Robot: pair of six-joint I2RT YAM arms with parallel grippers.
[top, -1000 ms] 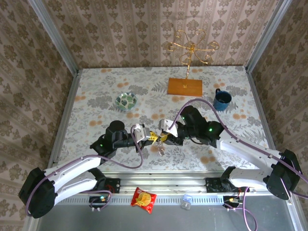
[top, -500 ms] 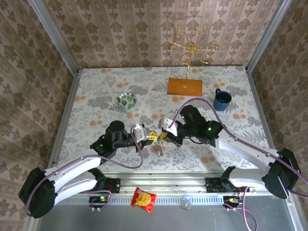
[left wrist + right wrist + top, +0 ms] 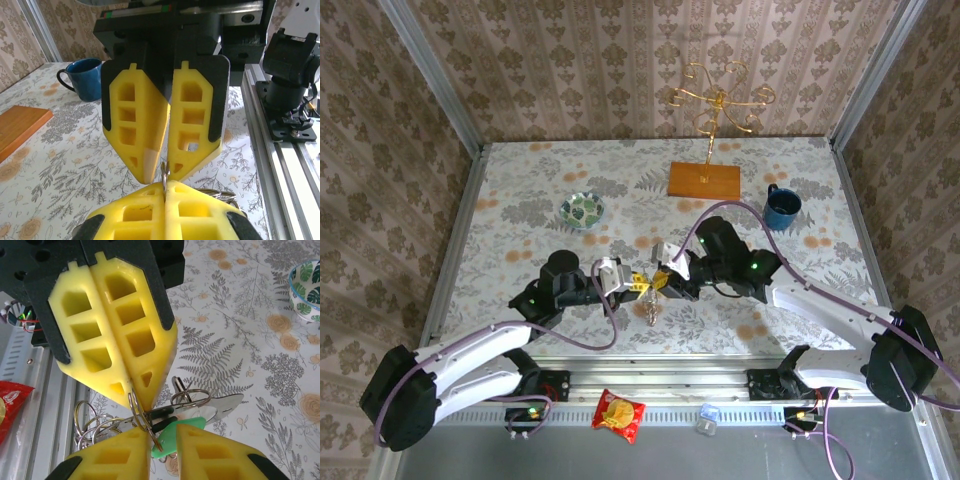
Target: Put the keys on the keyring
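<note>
The left jaws are pressed shut on the thin wire keyring point(image 3: 133, 405), low and centre in the right wrist view, probably to steady it for threading. The right jaws stand narrowly apart with the green-headed key point(image 3: 185, 431) in their gap; whether they clamp it I cannot tell. The silver keys point(image 3: 220, 407) and spare rings point(image 3: 89, 421) dangle alongside, over the patterned surface point(image 3: 240, 315), seemingly lifted so that the bunch hangs free.
</note>
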